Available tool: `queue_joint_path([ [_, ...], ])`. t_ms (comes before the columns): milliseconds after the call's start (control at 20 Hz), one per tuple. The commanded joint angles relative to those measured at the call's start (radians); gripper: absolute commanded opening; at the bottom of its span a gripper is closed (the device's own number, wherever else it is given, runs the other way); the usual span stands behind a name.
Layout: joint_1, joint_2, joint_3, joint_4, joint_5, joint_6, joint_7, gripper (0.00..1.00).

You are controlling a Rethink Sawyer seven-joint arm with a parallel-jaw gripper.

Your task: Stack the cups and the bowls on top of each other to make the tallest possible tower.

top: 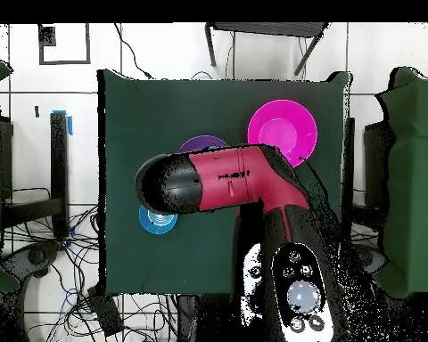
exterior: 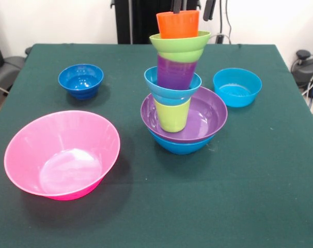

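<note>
Gripper state cannot be told; dark parts show at the top edge, over the orange cup crowning the tower. Any release should be straight up, without side load. Below: green bowl, purple cup, turquoise bowl, green cup, purple bowl, blue bowl. Pink bowl, dark blue bowl and a second turquoise bowl stand empty, apart on the table.

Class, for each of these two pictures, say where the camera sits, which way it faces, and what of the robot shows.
Front view: across the table from the robot, facing the tower; only the claw tips show above the orange cup.
Overhead view: above, looking straight down; the red arm hides the tower.
Shared: pink bowl, purple bowl.
</note>
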Motion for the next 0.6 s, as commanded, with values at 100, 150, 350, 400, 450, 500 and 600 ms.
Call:
queue_joint_path([
  [100, 0.006, 0.032, 0.015, -0.017, 0.015, 0.112, -0.039, 1.0],
  [150, 0.006, 0.032, 0.015, -0.018, 0.015, 0.111, -0.038, 1.0],
  [350, 0.008, 0.039, 0.015, -0.022, 0.011, 0.102, -0.035, 1.0],
  [400, 0.009, 0.038, 0.015, -0.023, 0.012, 0.104, -0.034, 1.0],
  [450, 0.008, 0.037, 0.016, -0.026, 0.013, 0.109, -0.037, 1.0],
  [500, 0.008, 0.036, 0.016, -0.03, 0.014, 0.115, -0.039, 1.0],
  [600, 0.007, 0.028, 0.017, -0.023, 0.018, 0.118, -0.041, 1.0],
])
